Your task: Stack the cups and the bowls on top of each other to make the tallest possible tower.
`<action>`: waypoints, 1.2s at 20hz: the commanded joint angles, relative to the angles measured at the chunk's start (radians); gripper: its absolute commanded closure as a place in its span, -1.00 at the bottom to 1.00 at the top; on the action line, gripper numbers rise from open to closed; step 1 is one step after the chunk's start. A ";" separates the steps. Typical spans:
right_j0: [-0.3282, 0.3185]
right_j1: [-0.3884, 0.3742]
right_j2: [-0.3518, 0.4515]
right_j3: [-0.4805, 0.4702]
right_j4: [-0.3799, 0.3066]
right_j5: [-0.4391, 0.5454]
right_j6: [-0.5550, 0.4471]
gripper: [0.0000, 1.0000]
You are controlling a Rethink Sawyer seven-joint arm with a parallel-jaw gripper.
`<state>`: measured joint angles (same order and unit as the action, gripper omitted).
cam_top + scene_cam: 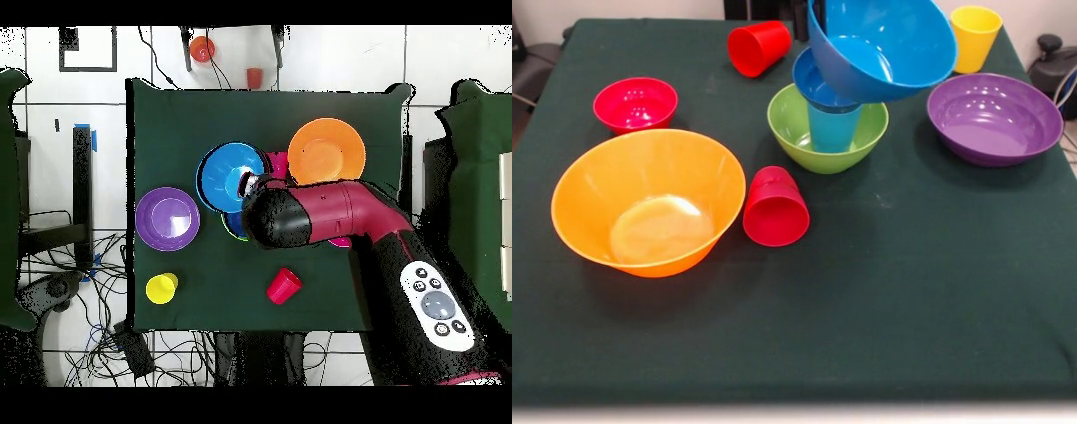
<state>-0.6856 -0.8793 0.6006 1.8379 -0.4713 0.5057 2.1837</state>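
The tower stands in the green bowl (793,132): a light blue cup (833,129) upright in it, with the small dark blue bowl (812,87) on top. Just above hangs the medium blue bowl (887,44), tilted, and my gripper (802,21) is shut on its left rim. I cannot tell whether it touches the dark blue bowl. From overhead the gripper (246,183) sits at the rim of the blue bowl (222,172). One red cup (775,208) lies on its side beside the huge orange bowl (649,205). Another red cup (759,47) lies at the back.
A small red bowl (636,103) sits at the left, and a purple bowl (994,117) at the right with an upright yellow cup (975,37) behind it. The dark green tablecloth (909,291) covers the table. In the overhead view my arm (340,212) hides the tower and the small red bowl.
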 commanded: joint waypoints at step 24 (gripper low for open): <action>-0.020 0.017 -0.020 0.036 -0.021 0.042 -0.089 1.00</action>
<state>-0.7004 -0.8446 0.5525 1.8557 -0.5047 0.4495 2.1837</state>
